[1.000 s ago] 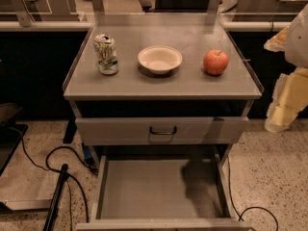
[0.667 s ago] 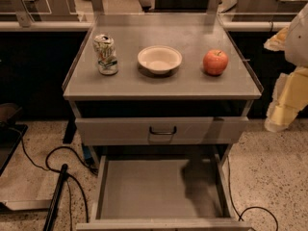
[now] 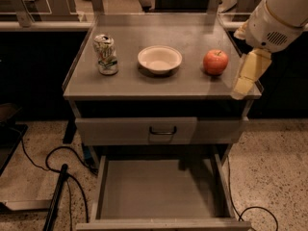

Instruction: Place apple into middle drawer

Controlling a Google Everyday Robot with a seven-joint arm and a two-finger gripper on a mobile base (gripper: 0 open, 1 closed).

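Grey metal cabinet (image 3: 144,83), flat matte top with raised side lips. Middle drawer (image 3: 159,189) pulled out toward near side: wide, shallow, low walls, plain grey floor. Above it, closed drawer front (image 3: 120,130) with black loop handle (image 3: 162,130). Speckled floor (image 3: 274,162), black cables (image 3: 48,160) at left. White rounded arm (image 3: 281,13) at far right. On top, left to right: dented can (image 3: 106,54), round white bowl (image 3: 160,59), glossy red-orange apple (image 3: 215,62) with short stem, not in drawer. Pale yellow gripper (image 3: 244,78) hanging over right edge of top, just right of apple, not touching it. Holding nothing. Open.
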